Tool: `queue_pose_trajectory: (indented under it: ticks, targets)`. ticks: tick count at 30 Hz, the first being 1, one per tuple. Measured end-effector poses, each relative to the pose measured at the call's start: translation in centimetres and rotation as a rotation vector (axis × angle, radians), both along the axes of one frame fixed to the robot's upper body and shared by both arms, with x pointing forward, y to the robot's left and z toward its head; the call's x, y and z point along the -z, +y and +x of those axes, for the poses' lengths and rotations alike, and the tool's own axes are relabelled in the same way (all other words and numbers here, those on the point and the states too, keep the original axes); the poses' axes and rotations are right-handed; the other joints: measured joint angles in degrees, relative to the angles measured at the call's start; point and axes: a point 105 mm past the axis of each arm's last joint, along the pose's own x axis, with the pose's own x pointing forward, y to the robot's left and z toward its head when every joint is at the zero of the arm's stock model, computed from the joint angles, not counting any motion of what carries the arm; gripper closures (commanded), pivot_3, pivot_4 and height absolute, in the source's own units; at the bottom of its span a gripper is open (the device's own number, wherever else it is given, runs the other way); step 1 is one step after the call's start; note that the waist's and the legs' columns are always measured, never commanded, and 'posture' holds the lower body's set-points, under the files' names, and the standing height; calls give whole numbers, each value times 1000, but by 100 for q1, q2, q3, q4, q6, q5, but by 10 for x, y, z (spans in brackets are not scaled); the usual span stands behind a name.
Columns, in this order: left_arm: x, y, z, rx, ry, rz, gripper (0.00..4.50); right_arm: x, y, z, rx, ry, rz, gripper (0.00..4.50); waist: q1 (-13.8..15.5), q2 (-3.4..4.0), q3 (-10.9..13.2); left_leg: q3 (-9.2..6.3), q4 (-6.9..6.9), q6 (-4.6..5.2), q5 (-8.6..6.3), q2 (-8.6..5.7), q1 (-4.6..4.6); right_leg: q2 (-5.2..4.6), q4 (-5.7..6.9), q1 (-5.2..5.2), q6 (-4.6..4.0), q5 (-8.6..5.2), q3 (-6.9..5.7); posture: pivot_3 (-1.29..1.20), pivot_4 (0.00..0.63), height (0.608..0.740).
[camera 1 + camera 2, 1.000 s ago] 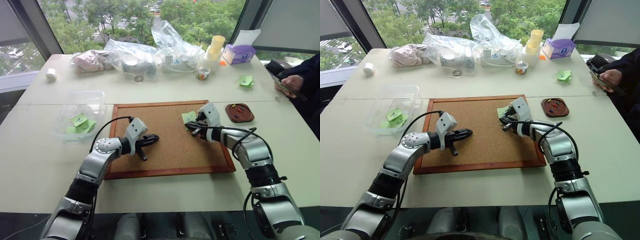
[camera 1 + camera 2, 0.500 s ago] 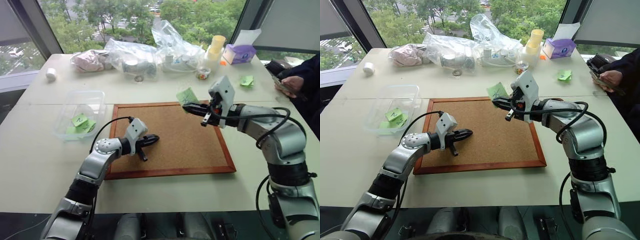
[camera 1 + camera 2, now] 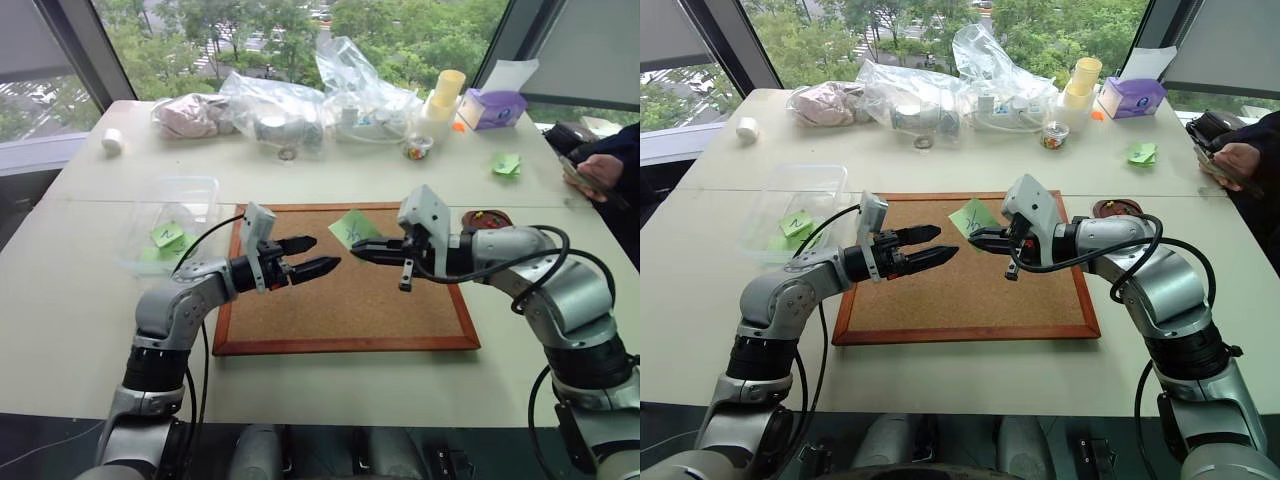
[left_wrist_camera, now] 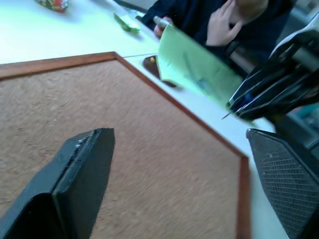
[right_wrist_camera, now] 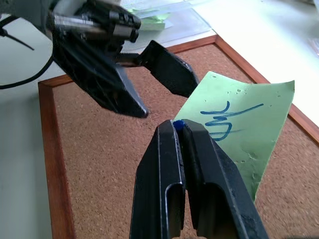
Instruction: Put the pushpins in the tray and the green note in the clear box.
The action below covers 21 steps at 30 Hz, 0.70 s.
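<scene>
R gripper [image 3: 356, 251] is clamped tight on the green note [image 3: 352, 228] plus a blue-headed pushpin [image 5: 177, 124], held up over the cork board [image 3: 400, 310]. L gripper [image 3: 318, 255] faces it just beside, fingers spread wide, nothing in them. Tray [image 3: 487, 217] sits off the board's right edge; clear box [image 3: 190, 190] off its left w/ other green notes [image 3: 165, 236] inside.

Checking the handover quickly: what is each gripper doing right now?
Left gripper: open, holding nothing.
Right gripper: shut on a blue-headed pushpin with the green note on it.
</scene>
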Motion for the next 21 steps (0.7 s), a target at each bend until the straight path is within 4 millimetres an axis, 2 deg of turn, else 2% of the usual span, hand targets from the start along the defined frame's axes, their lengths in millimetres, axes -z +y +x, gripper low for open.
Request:
queue_pose_trajectory:
  ticks: [7, 12, 15, 21]
  targets:
    - [0, -7, 7, -31, 132, -160, 35, 2, 3, -5, -25, -16, -31, 4500, 0, -6, 4, -1, 0, 0, 0, -2, 0, 1, -1, 1, 0, 0, -2, 0, 150, 740]
    - [-9, -10, 15, -43, 162, -236, 35, 1, 6, -9, -39, -32, -44, 4500, -2, -13, 7, -1, 1, 0, 0, -4, 0, 1, -1, 1, 0, 0, -2, 0, 150, 740]
    - [-10, -12, 16, -42, 167, -239, 819, 0, 7, -11, -44, -41, -46, 4500, -3, -14, 8, -1, 1, -1, 1, -7, 0, 1, -1, 1, 0, 0, -2, 0, 150, 740]
    - [-8, -17, 12, 0, 196, -252, 3861, 0, 7, -10, -33, -44, -47, 4500, -4, -14, 9, -1, 1, -1, 1, -6, 0, 2, -1, 1, 0, 0, -3, 0, 150, 740]
